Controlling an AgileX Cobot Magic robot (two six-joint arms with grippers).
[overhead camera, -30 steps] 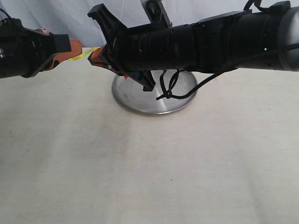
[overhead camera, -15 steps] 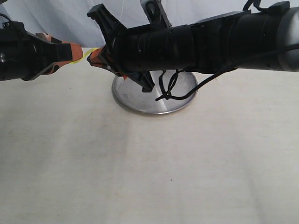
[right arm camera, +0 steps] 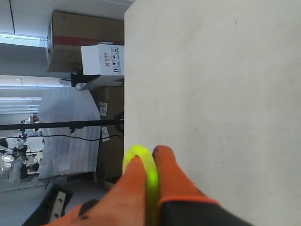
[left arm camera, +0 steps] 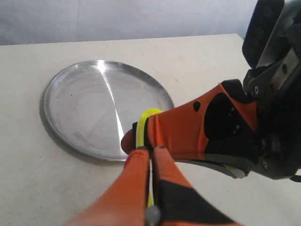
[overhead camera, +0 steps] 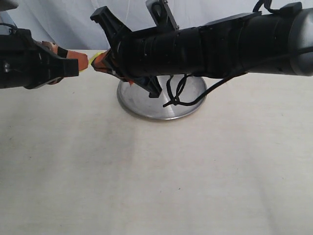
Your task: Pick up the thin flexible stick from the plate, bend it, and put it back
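The thin yellow-green stick (overhead camera: 93, 55) is held in the air, left of and above the steel plate (overhead camera: 146, 108), bent into a tight arc between the two grippers. My left gripper (overhead camera: 82, 61) is shut on one end of it. My right gripper (overhead camera: 98, 61) reaches across from the right and is shut on the other end, its orange tips nearly touching the left ones. The left wrist view shows the stick (left arm camera: 142, 121) curving between the left gripper (left arm camera: 149, 151) and the right one, over the plate's (left arm camera: 70, 94) rim. In the right wrist view the stick (right arm camera: 148, 167) loops out past the right gripper (right arm camera: 146, 159).
The bare plate stands at the back middle of a pale cloth-covered table (overhead camera: 156, 176). A loose black cable (overhead camera: 177, 90) hangs from the right arm over the plate. Cardboard boxes (right arm camera: 87, 44) stand beyond the table edge in the right wrist view.
The left gripper has moved down a little. The visible stretch of stick between them has shortened and curved more.
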